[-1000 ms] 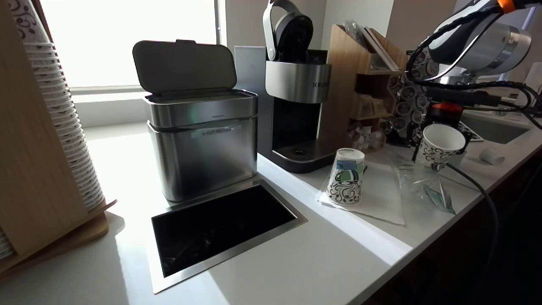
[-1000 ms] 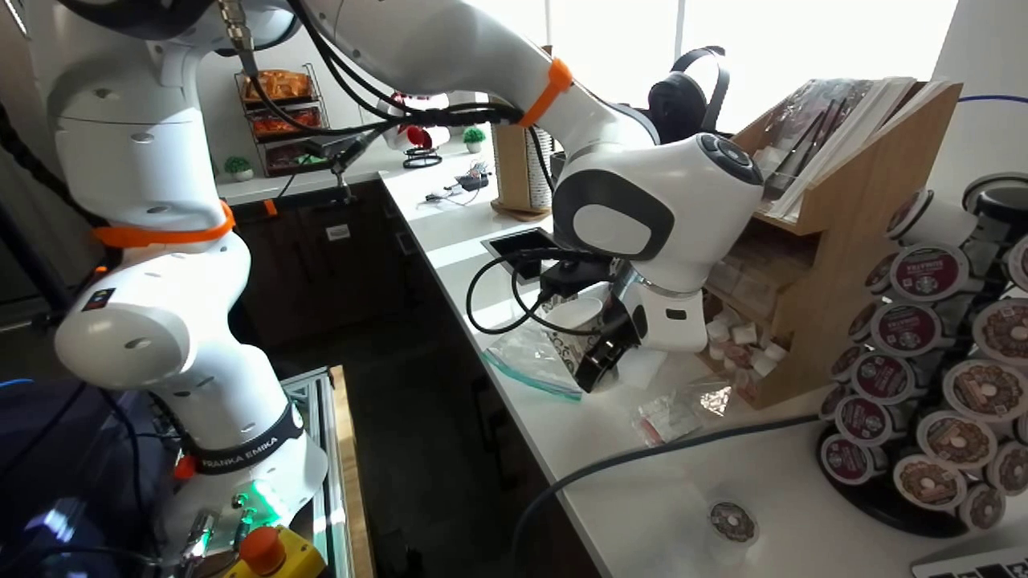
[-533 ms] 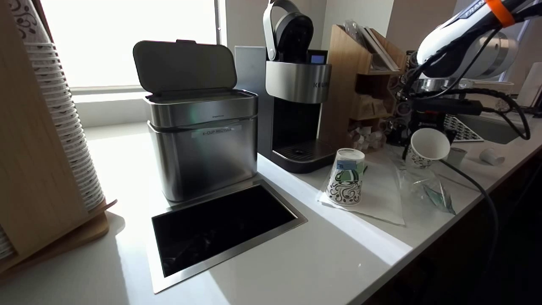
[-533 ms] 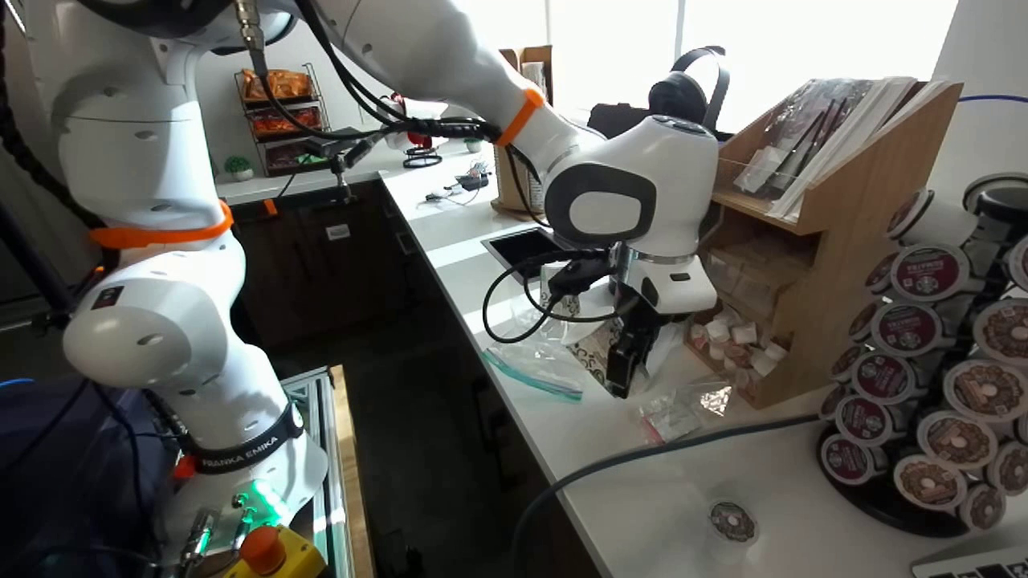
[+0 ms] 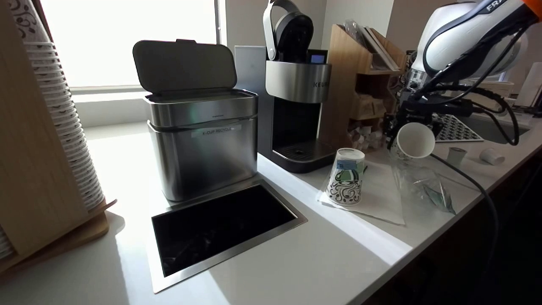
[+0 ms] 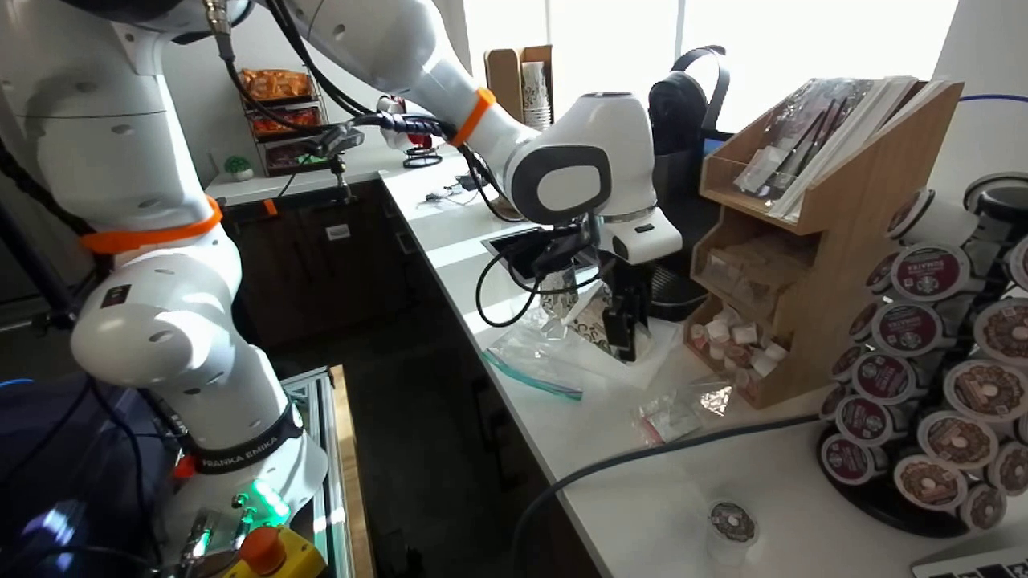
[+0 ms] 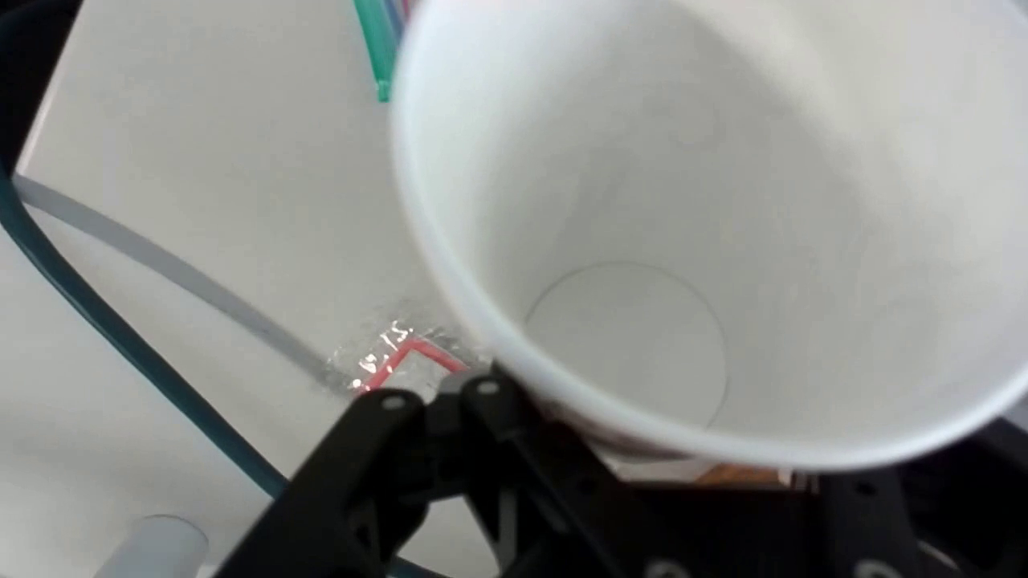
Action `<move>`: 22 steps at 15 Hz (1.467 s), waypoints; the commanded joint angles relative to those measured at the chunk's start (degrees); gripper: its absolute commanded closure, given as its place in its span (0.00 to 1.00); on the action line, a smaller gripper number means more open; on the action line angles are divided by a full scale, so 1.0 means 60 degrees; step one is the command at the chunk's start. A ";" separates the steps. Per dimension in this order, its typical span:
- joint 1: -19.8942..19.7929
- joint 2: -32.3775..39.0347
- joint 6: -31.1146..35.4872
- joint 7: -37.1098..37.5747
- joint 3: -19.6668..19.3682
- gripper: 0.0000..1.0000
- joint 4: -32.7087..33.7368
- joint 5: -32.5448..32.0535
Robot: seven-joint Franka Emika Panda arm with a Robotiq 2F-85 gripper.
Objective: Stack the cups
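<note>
A white cup with a dark swirl print stands upside down on a paper napkin; this standing cup (image 5: pixel 346 180) (image 6: pixel 558 295) appears in both exterior views, partly behind cables and plastic in the one with the arm's base. My gripper (image 6: pixel 622 325) is shut on another such cup, the held cup (image 5: pixel 415 142), off the counter and tilted, its mouth turned toward the camera in an exterior view. In the wrist view the held cup's white inside (image 7: pixel 723 201) fills the upper right above the black fingers. The two cups are apart.
A clear zip bag (image 5: pixel 436 195) lies beside the napkin (image 5: pixel 383 197). The coffee maker (image 5: pixel 298 84) and wooden organizer (image 6: pixel 851 265) stand behind. A cable (image 6: pixel 642 449) crosses the counter. A framed opening (image 5: pixel 228 228) and steel bin (image 5: pixel 207 148) are farther along.
My gripper has carried the held cup along the counter toward the standing cup. The held cup has tipped further, so more of its inside faces the camera. The standing cup has not moved.
</note>
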 commanded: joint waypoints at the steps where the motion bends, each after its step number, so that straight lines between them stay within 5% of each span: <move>1: 0.0087 -0.1035 0.1020 0.1448 0.0182 0.60 -0.1068 -0.1510; 4: -0.0013 -0.1616 0.1835 0.2706 0.0574 0.60 -0.1623 -0.3078; 5: -0.0180 -0.0962 0.1295 0.1869 0.0583 0.35 -0.0907 -0.2188; 12: -0.0254 -0.1445 0.1548 0.2367 0.0861 0.35 -0.1339 -0.2728; 13: -0.0254 -0.1445 0.1548 0.2367 0.0861 0.60 -0.1340 -0.2728; 19: -0.0475 -0.1483 0.2315 0.4085 0.1326 0.60 -0.1395 -0.4059; 22: -0.0478 -0.1474 0.2499 0.5924 0.1390 0.60 -0.1370 -0.5825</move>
